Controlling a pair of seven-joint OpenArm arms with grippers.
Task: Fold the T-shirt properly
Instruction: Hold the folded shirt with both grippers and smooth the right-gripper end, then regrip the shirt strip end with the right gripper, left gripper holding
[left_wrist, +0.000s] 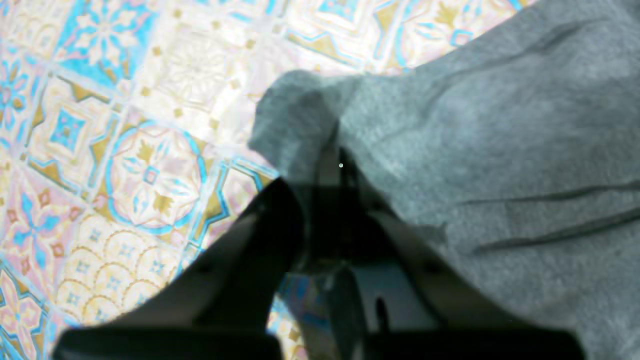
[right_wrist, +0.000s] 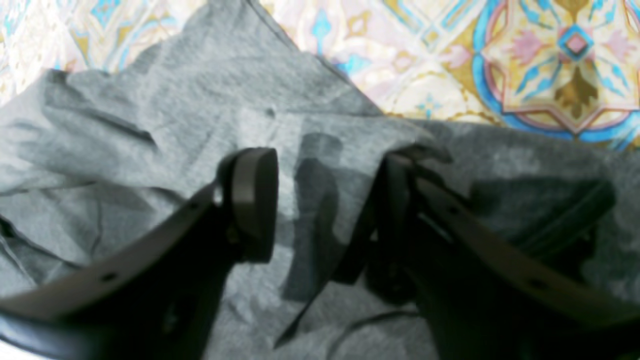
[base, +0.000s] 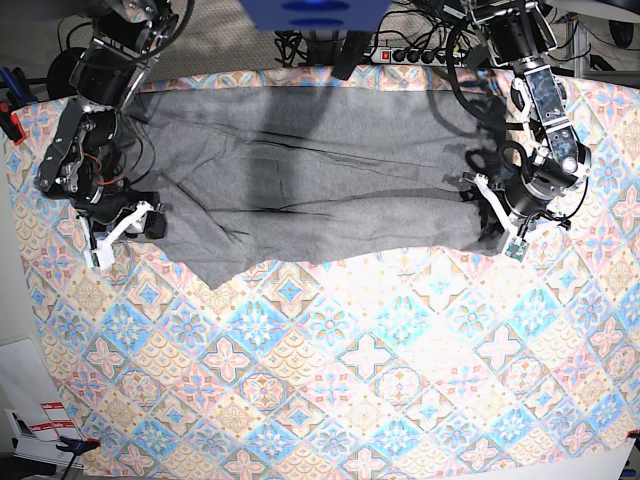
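The heather-grey T-shirt lies spread wide across the far half of the tile-patterned cloth, with a ragged near edge. My left gripper is at the shirt's right end. In the left wrist view it is shut on a bunched fold of the grey fabric, with the rest of the shirt to the right. My right gripper is at the shirt's left end. In the right wrist view it is open over the wrinkled shirt, and a fabric edge drapes over the right finger.
The patterned cloth covers the whole table. A power strip and cables lie behind the far edge. Papers sit off the near left corner. The near half of the cloth holds nothing.
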